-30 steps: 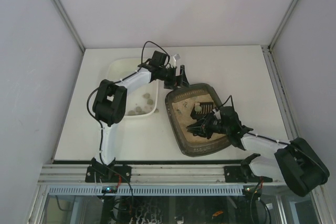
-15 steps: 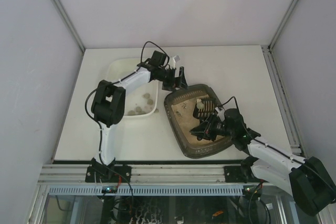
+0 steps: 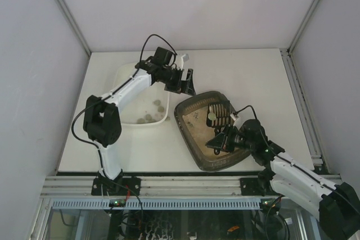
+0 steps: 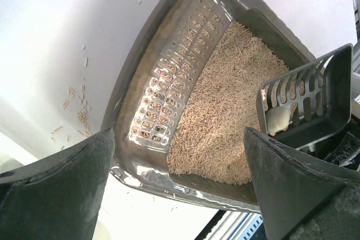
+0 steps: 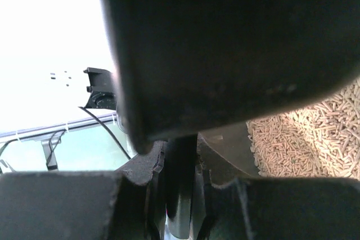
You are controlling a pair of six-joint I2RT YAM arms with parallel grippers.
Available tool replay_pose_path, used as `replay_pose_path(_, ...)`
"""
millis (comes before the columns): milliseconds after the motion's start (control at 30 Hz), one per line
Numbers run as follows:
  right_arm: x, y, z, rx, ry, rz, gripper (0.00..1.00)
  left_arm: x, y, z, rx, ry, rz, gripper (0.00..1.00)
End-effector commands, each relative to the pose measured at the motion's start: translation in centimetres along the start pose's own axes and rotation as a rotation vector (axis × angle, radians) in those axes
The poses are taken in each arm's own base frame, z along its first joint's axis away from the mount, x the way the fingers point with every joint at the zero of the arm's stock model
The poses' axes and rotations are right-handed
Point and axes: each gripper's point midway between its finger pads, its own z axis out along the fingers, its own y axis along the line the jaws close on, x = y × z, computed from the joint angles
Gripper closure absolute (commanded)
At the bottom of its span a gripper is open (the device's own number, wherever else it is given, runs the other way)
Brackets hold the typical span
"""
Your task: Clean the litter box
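The right arm has folded down and out toward the near-right corner, and the left arm has stretched, carrying the left gripper (image 3: 182, 82) a little back from the far rim of the litter box (image 3: 187, 137), which has itself turned slightly on the table. That gripper's fingers stand wide apart, holding nothing, above the box's far corner. The right gripper (image 3: 220, 140) is clamped on the handle of the black slotted scoop (image 3: 218, 114), which hangs over the beige litter with one pale clump (image 4: 277, 121) in it. The box lies right of the white tray (image 3: 142, 126), just beside it. The clump looks sifted, so carrying it to the tray seems next. Loose pellets (image 4: 79, 111) dot the table.
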Motion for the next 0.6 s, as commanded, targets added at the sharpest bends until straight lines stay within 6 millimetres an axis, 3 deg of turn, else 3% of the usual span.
replay_pose_path(0,1.0,-0.1,-0.6,-0.033,0.007,-0.103,1.0,-0.5,-0.4,-1.3,-0.025,-0.021,0.035,0.0)
replay_pose_path(100,1.1,-0.1,-1.0,-0.068,-0.027,-0.147,1.0,-1.1,-1.2,-1.5,-0.006,-0.021,0.007,0.0)
replay_pose_path(200,1.0,0.6,-1.6,-0.134,-0.077,-0.198,1.0,-2.1,-1.9,-3.1,-0.017,-0.043,0.027,0.0)
replay_pose_path(400,0.6,1.5,-3.0,-0.167,-0.148,-0.371,1.0,-1.5,-1.5,-9.6,-0.2,-0.063,0.113,0.0)
replay_pose_path(567,0.3,3.1,-3.6,-0.223,-0.183,-0.426,1.0,1.0,-0.6,-14.7,-0.315,-0.004,0.318,0.0)
